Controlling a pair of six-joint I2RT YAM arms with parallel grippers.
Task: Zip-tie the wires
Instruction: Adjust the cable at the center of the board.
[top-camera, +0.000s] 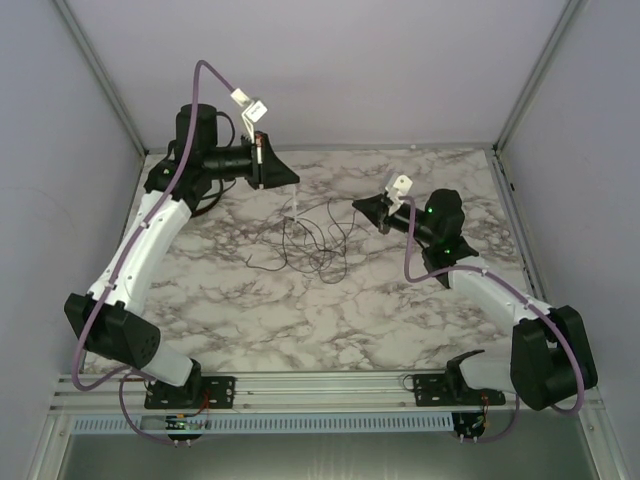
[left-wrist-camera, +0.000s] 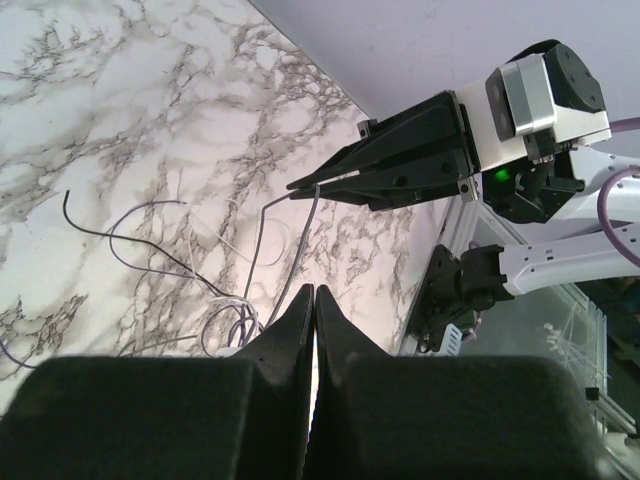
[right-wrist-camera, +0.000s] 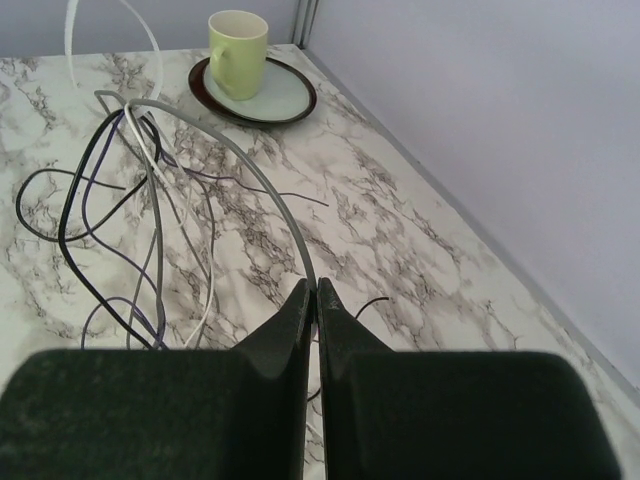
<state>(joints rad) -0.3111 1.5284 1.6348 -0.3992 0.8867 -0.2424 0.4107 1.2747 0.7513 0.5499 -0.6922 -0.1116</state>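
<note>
The wires (top-camera: 315, 245) lie in loose thin loops mid-table; they also show in the left wrist view (left-wrist-camera: 100, 232) and the right wrist view (right-wrist-camera: 65, 220). My right gripper (top-camera: 358, 205) (right-wrist-camera: 315, 285) is shut on one grey wire (right-wrist-camera: 285, 200), lifting it in an arc. The left wrist view shows that gripper (left-wrist-camera: 295, 187) with the grey wire (left-wrist-camera: 306, 232) hanging from its tips. My left gripper (top-camera: 293, 180) (left-wrist-camera: 314, 290) is shut above the tangle. A thin white zip tie (top-camera: 298, 207) (right-wrist-camera: 70, 30) runs up from the wires to it.
A yellow-green cup (right-wrist-camera: 238, 40) stands on a dark-rimmed saucer (right-wrist-camera: 285, 100) at the table's far left, mostly hidden under the left arm in the top view. Grey walls and metal posts close in the table's back and sides.
</note>
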